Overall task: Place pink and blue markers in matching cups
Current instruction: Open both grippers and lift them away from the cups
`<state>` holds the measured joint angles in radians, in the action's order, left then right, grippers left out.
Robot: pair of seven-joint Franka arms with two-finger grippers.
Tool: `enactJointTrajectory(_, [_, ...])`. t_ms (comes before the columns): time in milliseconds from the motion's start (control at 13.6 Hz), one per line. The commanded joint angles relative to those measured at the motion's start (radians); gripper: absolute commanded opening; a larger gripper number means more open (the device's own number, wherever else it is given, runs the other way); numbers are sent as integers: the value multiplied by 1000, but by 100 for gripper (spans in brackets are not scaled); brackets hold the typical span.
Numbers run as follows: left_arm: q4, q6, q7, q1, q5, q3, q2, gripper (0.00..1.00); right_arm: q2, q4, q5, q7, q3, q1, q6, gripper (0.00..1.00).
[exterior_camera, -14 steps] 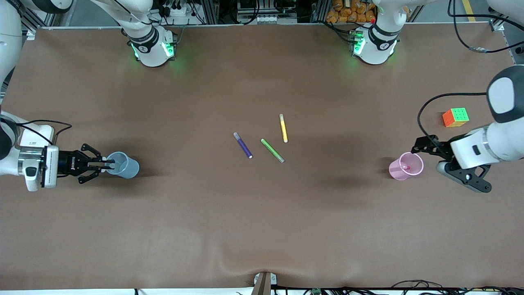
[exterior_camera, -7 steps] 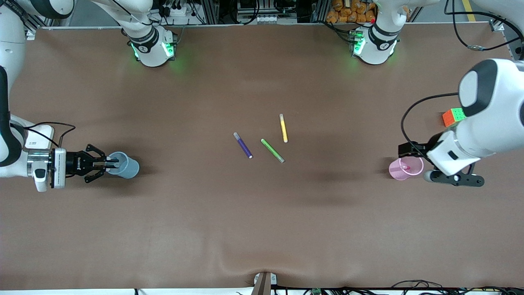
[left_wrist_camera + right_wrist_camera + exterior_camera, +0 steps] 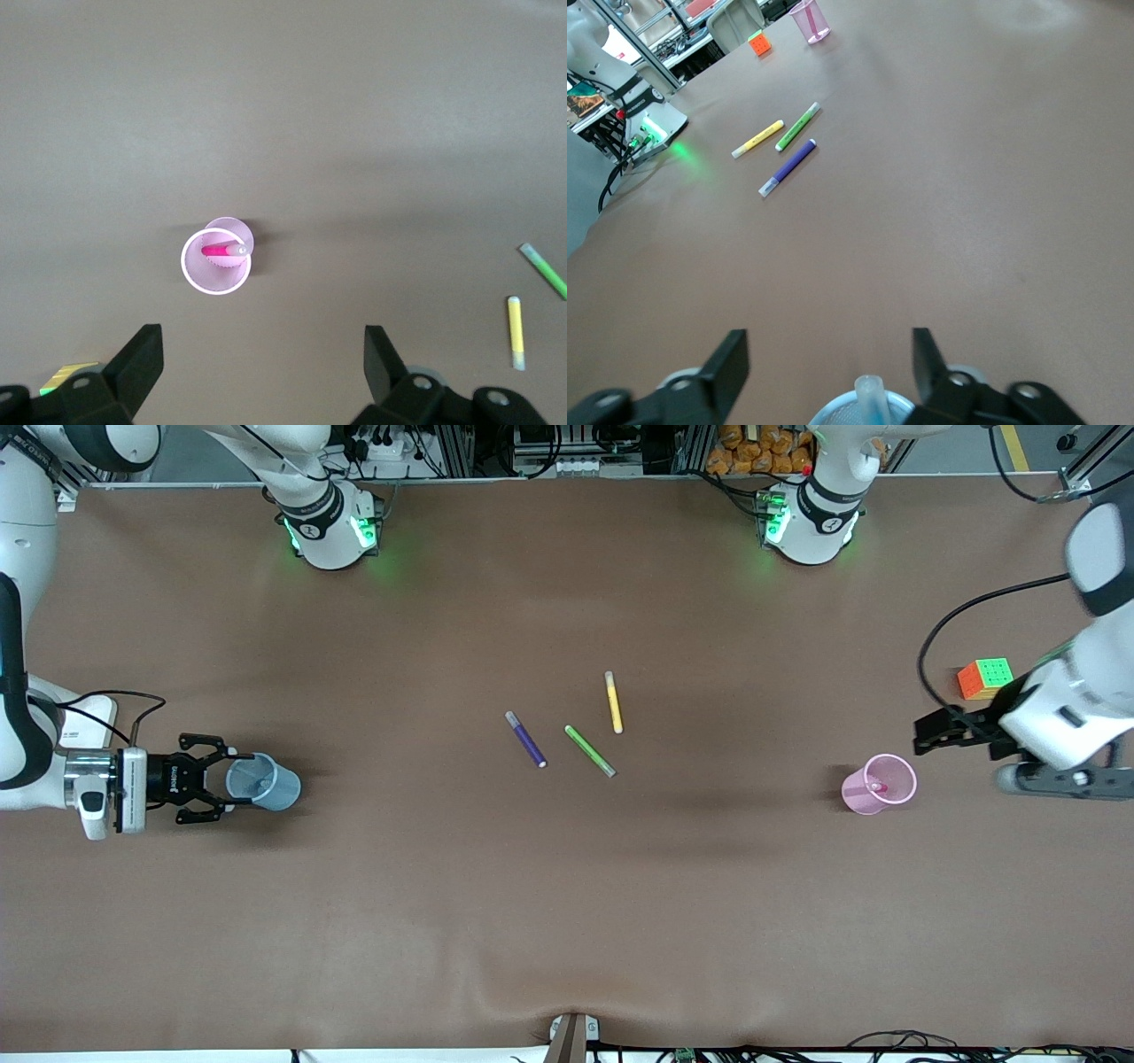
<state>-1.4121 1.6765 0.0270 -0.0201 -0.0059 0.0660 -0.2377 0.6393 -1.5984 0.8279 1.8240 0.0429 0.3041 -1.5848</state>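
Note:
The pale blue cup (image 3: 266,782) stands at the right arm's end of the table with the blue marker (image 3: 871,395) upright in it, grey cap up. My right gripper (image 3: 223,779) is open, its fingers either side of the cup's rim and off the marker; it also shows in the right wrist view (image 3: 828,363). The pale pink cup (image 3: 879,784) stands at the left arm's end with the pink marker (image 3: 875,786) inside. My left gripper (image 3: 928,737) is open and empty, up over the table beside the pink cup (image 3: 216,261); it also shows in the left wrist view (image 3: 263,367).
A dark purple marker (image 3: 526,739), a green marker (image 3: 589,750) and a yellow marker (image 3: 613,701) lie mid-table. A colour cube (image 3: 985,677) sits near the left arm, farther from the front camera than the pink cup.
My right gripper has opened and let go of the blue marker in the blue cup. My left arm has lifted and swung away from the pink cup.

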Motion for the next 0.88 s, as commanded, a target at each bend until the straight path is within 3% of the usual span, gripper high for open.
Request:
enactJointTrajectory(0, [-11, -58, 11, 22, -26, -2, 72, 100, -9, 49, -16, -116, -17, 9, 20, 100])
enactJointTrajectory(147, [-91, -96, 66, 19, -28, -28, 147, 100, -29, 67, -35, -194, -18, 0, 22, 100])
enactJointTrajectory(514, [-247, -104, 152, 0, -23, -46, 326, 100, -145, 72, -176, -487, -21, -51, 20, 100])
enactJointTrajectory(808, [-266, -103, 142, 28, -17, -38, 339, 100, -193, 95, -332, -673, -18, -71, 5, 100])
